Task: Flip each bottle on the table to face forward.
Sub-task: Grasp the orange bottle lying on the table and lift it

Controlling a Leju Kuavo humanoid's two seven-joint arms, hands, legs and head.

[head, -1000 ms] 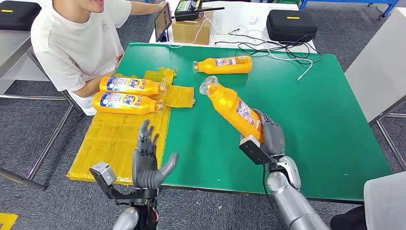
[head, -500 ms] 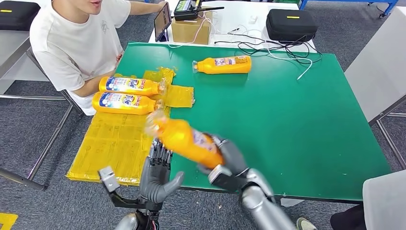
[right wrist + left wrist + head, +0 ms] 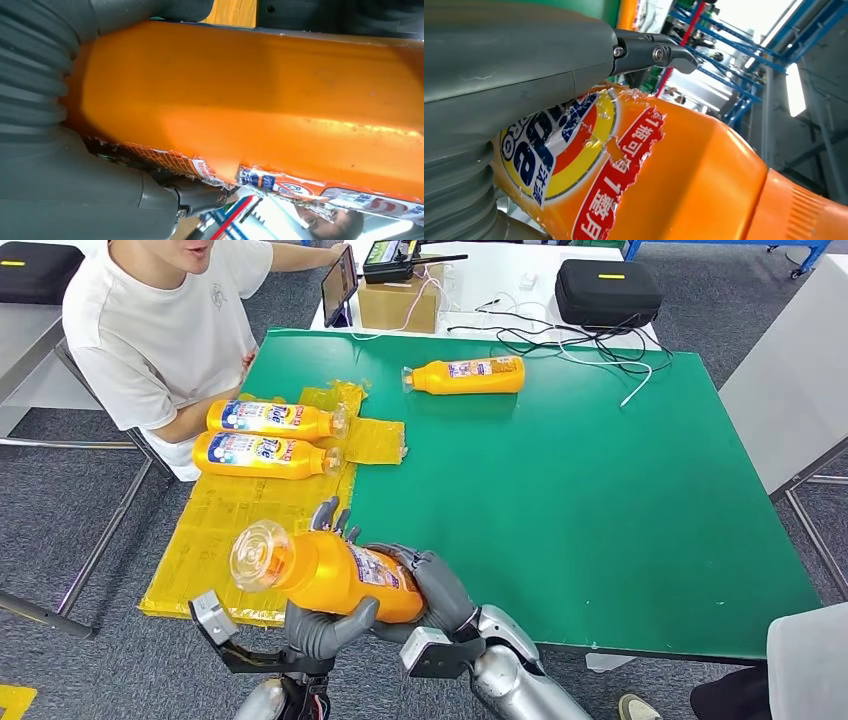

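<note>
Head view: bottle (image 3: 335, 570) held off the worktop (image 3: 600, 500), right hand (image 3: 432, 585) gripping, left hand (image 3: 320, 625) cupping under it; you'd secure left before releasing right.

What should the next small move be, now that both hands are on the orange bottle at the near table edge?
Probably let the left hand firm its grip and the right hand let go. The held bottle is off the table, cradled by both hands, and the two bottles with labels up lie on the yellow sheet on the left hand's side, likely its destination.
</note>
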